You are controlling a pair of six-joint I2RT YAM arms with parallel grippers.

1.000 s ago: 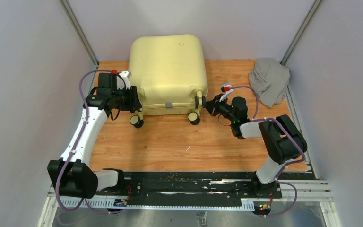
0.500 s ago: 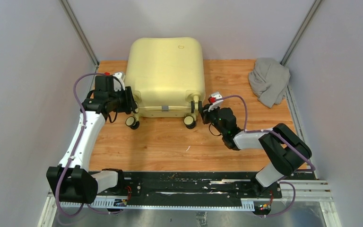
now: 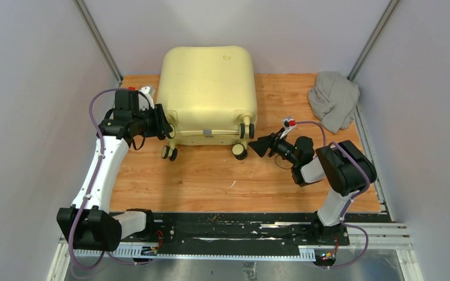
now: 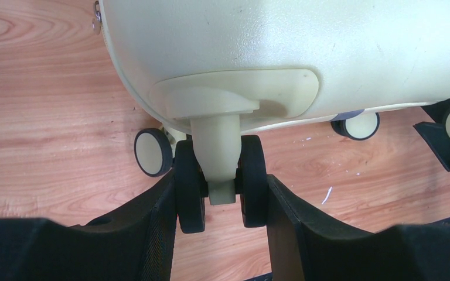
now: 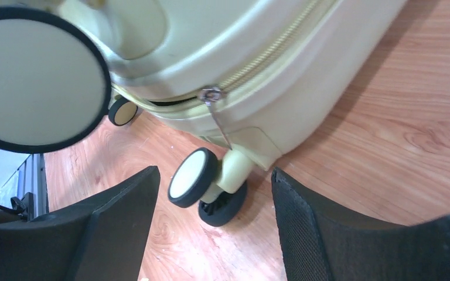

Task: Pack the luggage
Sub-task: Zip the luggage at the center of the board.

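On the wooden bench (image 3: 211, 181), the right hand (image 3: 259, 145) hovers right of centre with its fingers spread wide and nothing between them. It points at the lower wheel (image 3: 240, 151) on the luggage's right corner and stays just clear of it. In the right wrist view a metal zip pull (image 5: 214, 99) hangs from the zip line above that wheel.

Slightly farther back on the left side, the left hand (image 3: 164, 124) is pinching the upper twin wheel (image 4: 220, 175) at the luggage's left corner. One finger presses the outer face of each black tyre, and the cream stem runs between them. Below it, the lower left wheel (image 3: 169, 153) rests on the wood.

The luggage (image 3: 208, 88) lies flat and closed, pale yellow shell up. It sits at the middle of the bench's far edge, its wheeled end facing the near edge.

A crumpled grey cloth (image 3: 333, 100) sits in the far right corner, well apart from the luggage.
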